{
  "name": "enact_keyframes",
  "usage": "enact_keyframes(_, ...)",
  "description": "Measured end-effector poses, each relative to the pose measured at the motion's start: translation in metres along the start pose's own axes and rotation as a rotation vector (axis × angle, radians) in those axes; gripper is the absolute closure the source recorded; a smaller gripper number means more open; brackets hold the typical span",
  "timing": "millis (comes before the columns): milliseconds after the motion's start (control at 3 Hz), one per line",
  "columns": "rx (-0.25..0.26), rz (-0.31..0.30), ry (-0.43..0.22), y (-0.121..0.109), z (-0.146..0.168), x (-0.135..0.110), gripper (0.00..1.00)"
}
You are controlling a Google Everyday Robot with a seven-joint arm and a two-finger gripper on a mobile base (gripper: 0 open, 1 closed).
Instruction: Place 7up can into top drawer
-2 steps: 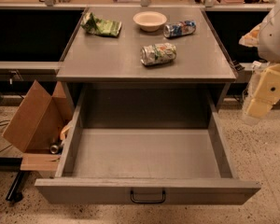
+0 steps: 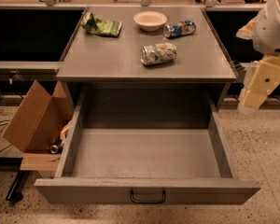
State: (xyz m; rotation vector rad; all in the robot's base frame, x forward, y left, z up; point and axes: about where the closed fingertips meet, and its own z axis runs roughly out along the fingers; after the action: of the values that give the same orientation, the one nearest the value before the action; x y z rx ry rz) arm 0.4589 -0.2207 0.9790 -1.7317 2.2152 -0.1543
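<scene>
7up can [image 2: 158, 53]: sideways, upper centre.
Gripper [image 2: 259, 85]: right edge, well apart; holding nothing, open or closed cannot be told.
Risk: nudged can may roll past open top drawer [image 2: 147, 190].

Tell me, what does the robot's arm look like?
The arm at the right edge is a rounded white shell with small dark slits. Below it the gripper, right of the open top drawer, is a blocky cream piece with one dark dot. No cables show.
</scene>
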Motion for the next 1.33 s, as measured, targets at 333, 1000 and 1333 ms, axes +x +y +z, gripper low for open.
enact_keyframes(333,0.040,-0.013,-0.022,-0.048,0.015,-0.003,0.00)
enact_keyframes(1000,0.089,0.026,-0.084,-0.116,0.030,-0.004,0.00)
enact_keyframes(1333,0.039,0.026,-0.126,-0.118,0.055,-0.012,0.00)
